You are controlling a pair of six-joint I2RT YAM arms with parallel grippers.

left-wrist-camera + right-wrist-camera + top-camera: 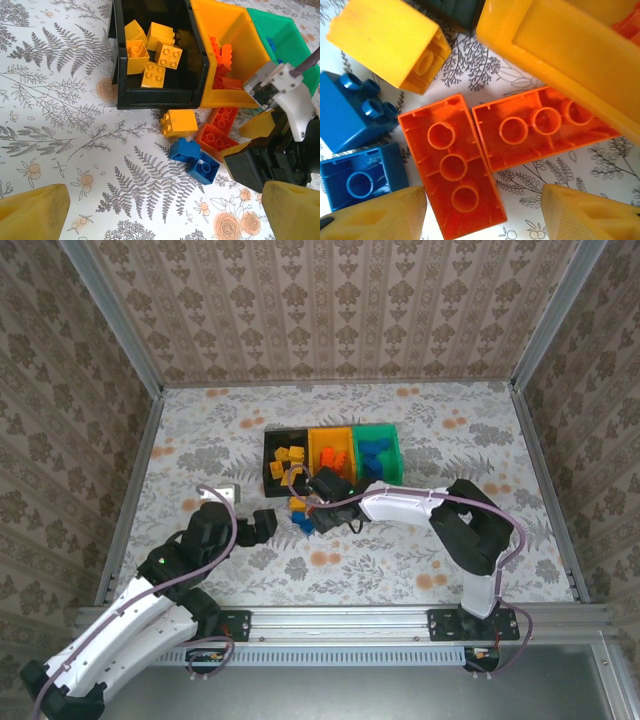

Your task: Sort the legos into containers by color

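The containers stand in a row: black (283,456) with yellow legos (150,55), orange-yellow (331,450) with orange ones, green (378,448) with blue ones. In front of them lie loose legos: a yellow one (179,123), two blue (185,150) (204,169) and two orange ones upside down (452,165) (540,125). My right gripper (485,215) (310,512) is low over this pile, open, its fingers either side of the near end of the left orange brick, with a gap on the right. My left gripper (165,215) (270,524) stands wide open over bare table just left of the pile.
The orange-yellow bin's front wall (555,50) is just beyond the two orange bricks. A small white camera mount sits on the left arm's wrist. Patterned walls and metal posts close in the table; free floral tabletop lies left and right.
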